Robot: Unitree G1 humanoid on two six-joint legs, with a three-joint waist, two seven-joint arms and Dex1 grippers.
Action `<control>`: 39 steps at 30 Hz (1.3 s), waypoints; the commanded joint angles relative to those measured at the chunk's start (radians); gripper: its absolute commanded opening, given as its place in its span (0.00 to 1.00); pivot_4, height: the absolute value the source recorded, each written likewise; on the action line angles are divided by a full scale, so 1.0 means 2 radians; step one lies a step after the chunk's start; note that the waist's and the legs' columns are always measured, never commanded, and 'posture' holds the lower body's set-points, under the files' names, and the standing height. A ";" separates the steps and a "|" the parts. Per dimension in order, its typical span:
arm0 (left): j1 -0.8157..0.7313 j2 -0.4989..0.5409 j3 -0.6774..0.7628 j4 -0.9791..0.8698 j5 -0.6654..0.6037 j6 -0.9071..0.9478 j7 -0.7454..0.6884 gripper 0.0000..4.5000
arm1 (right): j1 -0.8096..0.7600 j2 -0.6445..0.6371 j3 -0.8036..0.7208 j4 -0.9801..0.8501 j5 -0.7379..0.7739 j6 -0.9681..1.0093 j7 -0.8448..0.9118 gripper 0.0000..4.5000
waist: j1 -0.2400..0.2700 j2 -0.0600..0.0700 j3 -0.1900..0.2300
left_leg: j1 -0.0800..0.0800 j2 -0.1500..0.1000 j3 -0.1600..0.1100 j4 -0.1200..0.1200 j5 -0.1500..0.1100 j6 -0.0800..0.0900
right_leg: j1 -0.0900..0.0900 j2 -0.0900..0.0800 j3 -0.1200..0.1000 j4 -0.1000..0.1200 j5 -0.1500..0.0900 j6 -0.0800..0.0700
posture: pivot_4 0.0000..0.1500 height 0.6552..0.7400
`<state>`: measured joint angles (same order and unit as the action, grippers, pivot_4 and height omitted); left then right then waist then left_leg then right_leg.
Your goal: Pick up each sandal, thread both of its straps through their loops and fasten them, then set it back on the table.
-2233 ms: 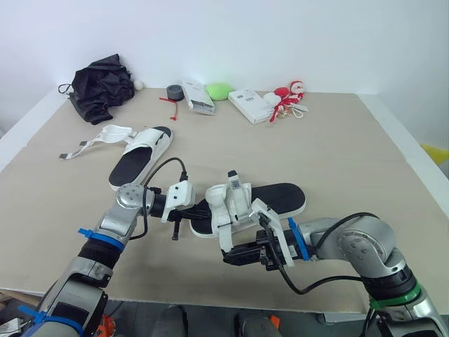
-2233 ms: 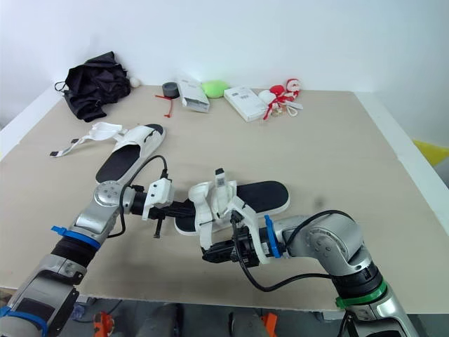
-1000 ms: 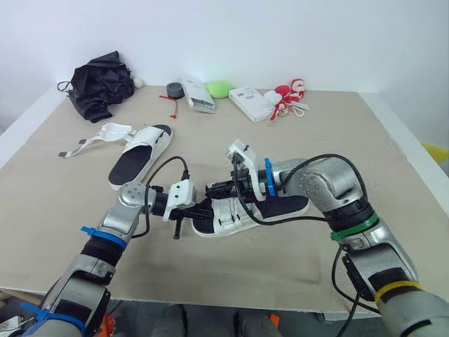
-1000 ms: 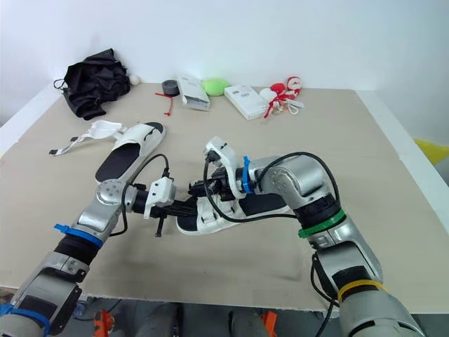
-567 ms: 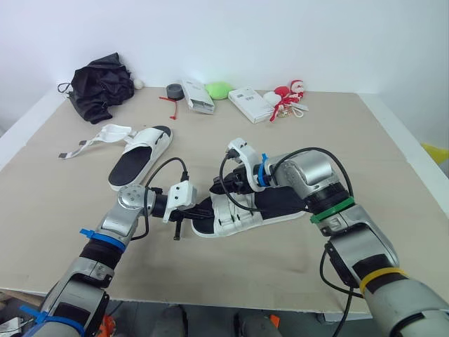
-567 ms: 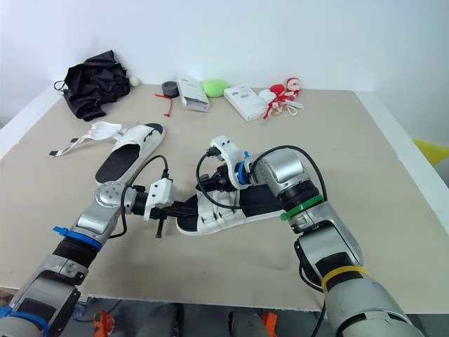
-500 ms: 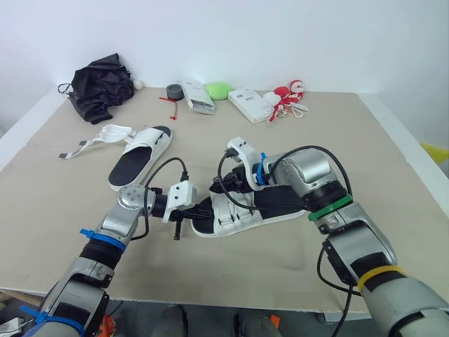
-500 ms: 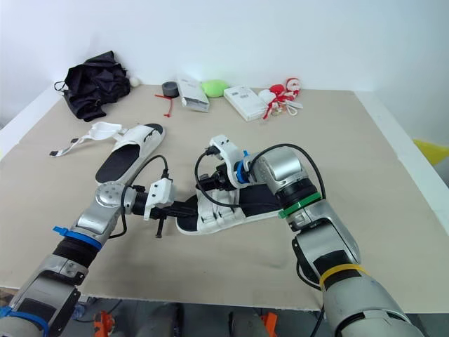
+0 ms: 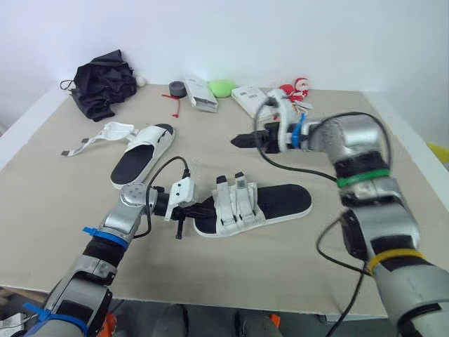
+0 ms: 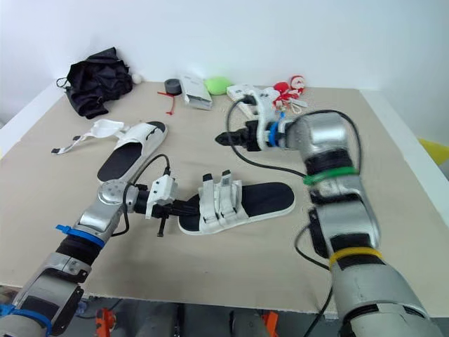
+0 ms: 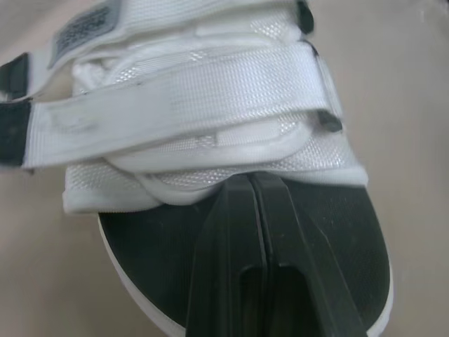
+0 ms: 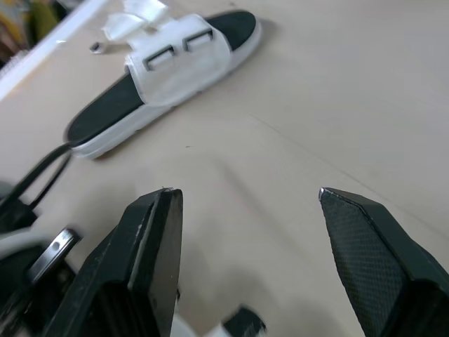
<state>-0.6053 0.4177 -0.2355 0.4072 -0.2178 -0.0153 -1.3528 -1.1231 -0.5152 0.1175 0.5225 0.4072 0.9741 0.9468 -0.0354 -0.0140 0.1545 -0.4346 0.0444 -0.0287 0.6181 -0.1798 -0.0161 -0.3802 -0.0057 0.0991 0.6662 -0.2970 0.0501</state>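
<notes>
1. Left tool (image 9: 201, 208): lay low over the tabletop (image 9: 63, 189), its two black fingers (image 11: 235, 239) pressed together with no gap between them. The tips rested on the black footbed at the toe end of the near sandal (image 9: 280, 203), touching the front edge of its white upper.
2. Near sandal: lay flat on the tabletop directly ahead of the left tool and well apart from the right tool. Both white straps (image 9: 235, 202) were folded across the upper, their tab ends standing up on the side facing the right tool.
3. Right tool (image 9: 240, 141): was held above the tabletop beyond the near sandal, with its fingers spread wide and nothing between them.
4. Far sandal (image 9: 140, 153): lay flat on the tabletop ahead of the right tool's spread fingers and well apart from them. It was also off to the outer side of the left tool. A loose strap (image 9: 88, 144) trailed from its upper, away from both tools.
5. Background: a black cloth bundle (image 9: 102, 84), a tape roll (image 9: 175, 89) and a white box (image 9: 200, 95) lay along the far edge, beyond both tools.
</notes>
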 commanded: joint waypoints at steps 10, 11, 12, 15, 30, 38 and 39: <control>-0.037 0.048 0.087 -0.113 -0.109 0.112 -0.013 0.00 | 0.287 -0.156 -0.072 -0.360 0.101 -0.018 0.117 0.75 | -0.002 0.002 0.008 | -0.012 0.000 0.000 0.001 0.000 0.000 | -0.012 0.000 0.000 0.002 0.002 -0.003 | 1.00 0.98; -0.035 0.056 0.092 -0.119 -0.113 0.116 -0.014 0.00 | 0.298 -0.162 -0.079 -0.368 0.107 -0.019 0.118 0.75 | -0.003 0.002 0.008 | -0.011 0.000 0.000 0.001 0.000 0.000 | -0.012 0.000 0.000 0.002 0.002 -0.003 | 1.00 0.98; -0.033 0.062 0.095 -0.122 -0.114 0.120 -0.015 0.00 | 0.305 -0.166 -0.084 -0.373 0.111 -0.019 0.118 0.75 | -0.003 0.002 0.008 | -0.011 0.000 0.000 0.001 0.000 0.000 | -0.012 0.000 0.000 0.002 0.002 -0.003 | 1.00 0.98; -0.013 0.086 0.117 -0.153 -0.142 0.142 -0.023 0.00 | 0.331 -0.175 -0.101 -0.386 0.122 -0.022 0.115 0.75 | -0.004 0.001 0.009 | -0.011 0.000 -0.001 0.001 0.001 -0.001 | -0.012 0.001 0.000 0.003 0.002 -0.003 | 1.00 0.98; 0.101 0.135 0.173 -0.276 -0.222 0.201 -0.007 0.00 | 0.455 -0.158 -0.162 -0.466 0.182 0.015 0.021 0.75 | -0.004 -0.004 0.013 | -0.009 0.000 -0.001 0.002 0.005 -0.008 | -0.011 0.001 -0.001 0.007 0.002 -0.001 | 1.00 0.98; 0.117 0.144 0.160 -0.278 -0.207 0.187 -0.011 0.00 | 0.419 -0.104 -0.110 -0.415 0.145 -0.013 -0.035 0.75 | -0.006 -0.005 0.013 | -0.007 0.001 0.000 0.002 0.008 -0.010 | -0.010 0.001 0.001 0.007 0.005 0.000 | 1.00 0.98; 0.119 0.145 0.161 -0.278 -0.207 0.188 -0.010 0.00 | 0.420 -0.102 -0.106 -0.424 0.151 -0.013 -0.028 0.75 | -0.006 -0.005 0.013 | -0.007 0.001 0.000 0.002 0.009 -0.010 | -0.011 0.001 0.001 0.007 0.005 0.000 | 1.00 0.98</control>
<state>-0.3692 0.6897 0.0694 -0.1177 -0.6281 0.3707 -1.3773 -0.2704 -0.7212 -0.0992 -0.2989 0.6979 0.9631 0.8856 -0.0470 -0.0246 0.1813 -0.4488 0.0468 -0.0283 0.6225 -0.1623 -0.0355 -0.4011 -0.0029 0.1010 0.6808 -0.2872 0.0506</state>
